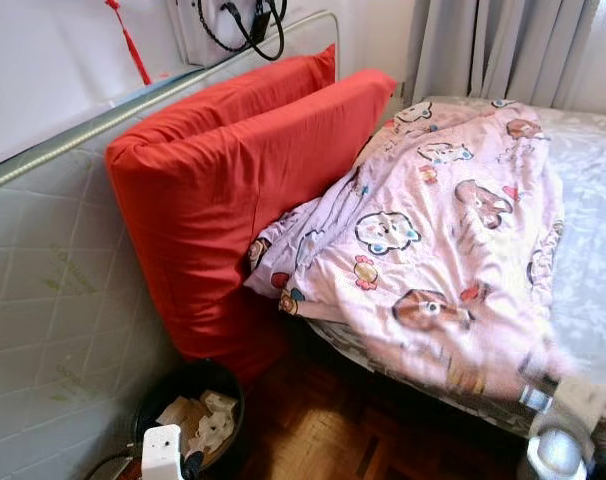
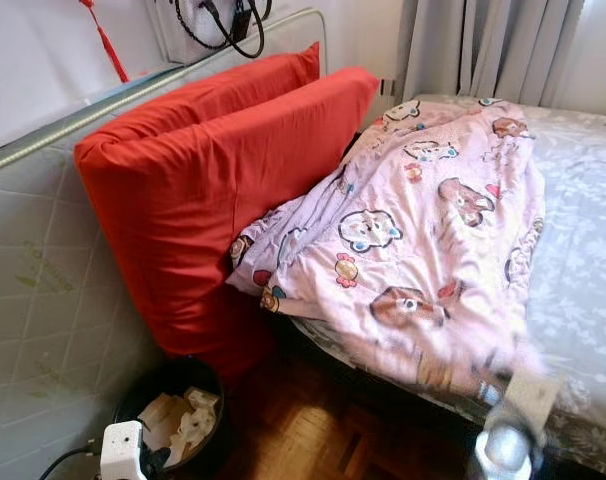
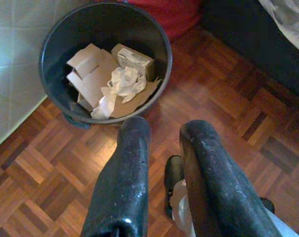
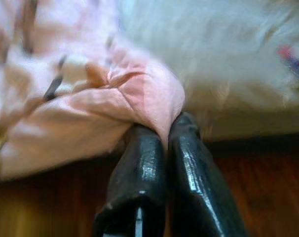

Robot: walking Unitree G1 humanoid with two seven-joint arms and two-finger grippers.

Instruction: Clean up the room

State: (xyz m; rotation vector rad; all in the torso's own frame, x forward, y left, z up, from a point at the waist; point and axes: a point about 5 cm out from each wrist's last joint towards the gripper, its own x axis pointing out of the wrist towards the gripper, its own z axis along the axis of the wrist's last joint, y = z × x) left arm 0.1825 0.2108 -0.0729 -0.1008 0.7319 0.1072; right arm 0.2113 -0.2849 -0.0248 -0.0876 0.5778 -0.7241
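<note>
Right gripper [image 4: 162,131] is clamped tight on a fold of the pink cartoon-print quilted blanket [image 1: 423,230], fingers pressed together with the cloth pinched between their tips, right at the blanket's lower corner where it droops over the near edge of the bed with the pale grey patterned sheet [image 1: 593,230]. The blanket lies bunched along the bed's left side, its upper end pushed against the two big red fabric cushions [image 1: 223,190] propped on the pale quilted mattress stood on edge [image 1: 53,300]. The job here looks like drawing that blanket out flat, so the grip matters: only a small pinch of fabric is held, and a sharp tug could slip it free, so a steady, low pull toward the bed's near right corner seems wise. Watch that the far end doesn't drag a cushion down with it. Left gripper [image 3: 164,143] hangs low over the brown parquet floor [image 3: 228,94], fingers slightly parted and holding nothing, just beside the round black waste bin with cardboard and crumpled paper [image 3: 56,44]; best kept clear of the bin's rim while the body shifts.
</note>
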